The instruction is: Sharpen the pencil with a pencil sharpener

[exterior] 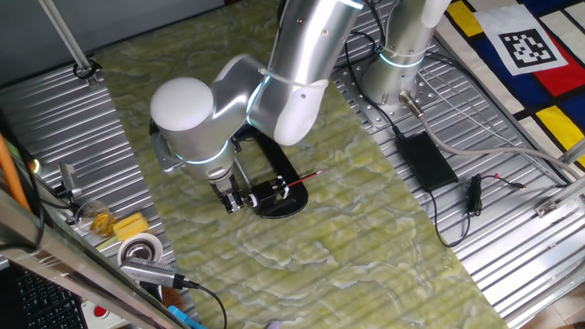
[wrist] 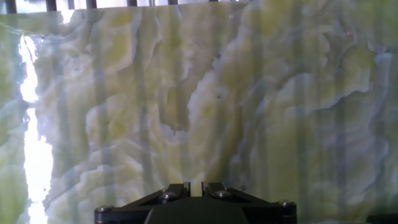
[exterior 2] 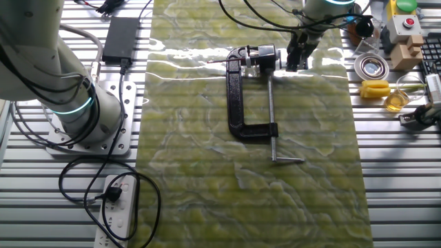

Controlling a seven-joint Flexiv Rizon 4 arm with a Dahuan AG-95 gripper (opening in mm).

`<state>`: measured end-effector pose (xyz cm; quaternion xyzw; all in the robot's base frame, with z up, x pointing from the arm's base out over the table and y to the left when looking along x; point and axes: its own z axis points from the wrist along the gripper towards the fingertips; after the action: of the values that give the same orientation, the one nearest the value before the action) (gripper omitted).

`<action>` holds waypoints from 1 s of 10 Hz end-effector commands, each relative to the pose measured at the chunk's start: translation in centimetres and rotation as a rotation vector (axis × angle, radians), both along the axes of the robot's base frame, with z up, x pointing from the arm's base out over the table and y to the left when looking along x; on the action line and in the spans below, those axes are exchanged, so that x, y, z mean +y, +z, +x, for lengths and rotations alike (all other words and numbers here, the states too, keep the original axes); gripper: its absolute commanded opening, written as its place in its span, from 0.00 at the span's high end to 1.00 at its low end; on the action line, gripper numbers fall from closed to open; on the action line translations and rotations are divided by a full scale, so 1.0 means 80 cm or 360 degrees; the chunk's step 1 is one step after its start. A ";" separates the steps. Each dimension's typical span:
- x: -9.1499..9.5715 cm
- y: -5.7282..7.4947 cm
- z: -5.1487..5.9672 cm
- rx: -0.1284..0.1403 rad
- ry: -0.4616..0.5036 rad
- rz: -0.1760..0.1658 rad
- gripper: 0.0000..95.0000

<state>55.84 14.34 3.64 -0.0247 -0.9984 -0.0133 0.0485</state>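
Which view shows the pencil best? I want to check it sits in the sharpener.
One fixed view: the pencil shows as a red stick angled into the pencil sharpener. The other fixed view shows only a faint red line; the hand view shows none.

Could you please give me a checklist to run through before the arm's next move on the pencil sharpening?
1. Pencil at the pencil sharpener: one end reaches it, the rest sticks out sideways. Fully seated: cannot tell.
2. Gripper free: the fingers are close together with nothing between them in the hand view. Ok.
3. Gripper position: beside the sharpener, on the side away from the pencil. Touching it: cannot tell.
4. Sharpener resting on the green mat, well inside its edges: ok.
5. Target visible in the hand view: only mat shows. Not ok.
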 end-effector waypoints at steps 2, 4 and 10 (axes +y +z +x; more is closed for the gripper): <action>-0.001 0.003 0.000 0.0020 0.0005 0.0000 1.00; -0.002 0.004 0.000 0.0030 0.0007 -0.0002 1.00; -0.004 0.008 -0.005 0.0052 0.0013 -0.0003 1.00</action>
<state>55.45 14.01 4.13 -0.0213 -0.9977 -0.0112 0.0636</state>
